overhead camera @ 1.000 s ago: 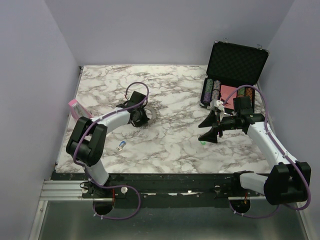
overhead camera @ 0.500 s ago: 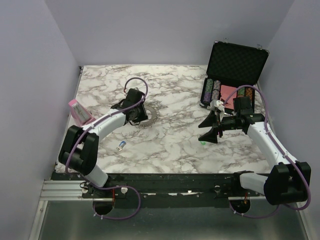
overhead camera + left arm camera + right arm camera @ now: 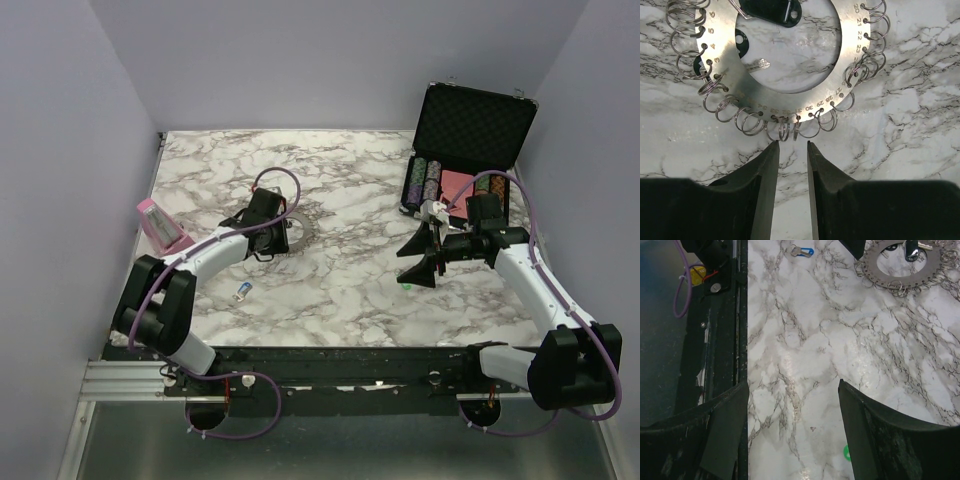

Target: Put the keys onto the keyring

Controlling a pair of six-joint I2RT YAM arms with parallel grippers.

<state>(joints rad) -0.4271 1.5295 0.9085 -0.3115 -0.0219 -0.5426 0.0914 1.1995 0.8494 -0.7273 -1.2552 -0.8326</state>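
Left of centre on the white-and-grey marbled tabletop lies a flat, silvery metal keyring, a numbered disc with a wide hole and many small wire loops hanging around its rim. The black two-fingered left gripper hovers low at the ring's near rim. In the left wrist view its jaws stand a narrow gap apart with nothing between them, the tips just short of the loops.

Inside the ring's hole sits a black-headed key. A second small silver blade shows beside it, though its head seems partly hidden under the disc.

A small blue-headed key lies alone toward the near left corner, well apart from the ring. A green-headed key lies right of centre, near the near edge. Only its green head is clear.

The black right gripper hangs above the tabletop near the green-headed key, jaws spread wide and empty.

At the far right corner stands an open black case with rows of striped poker chips. A pink object rests at the left edge
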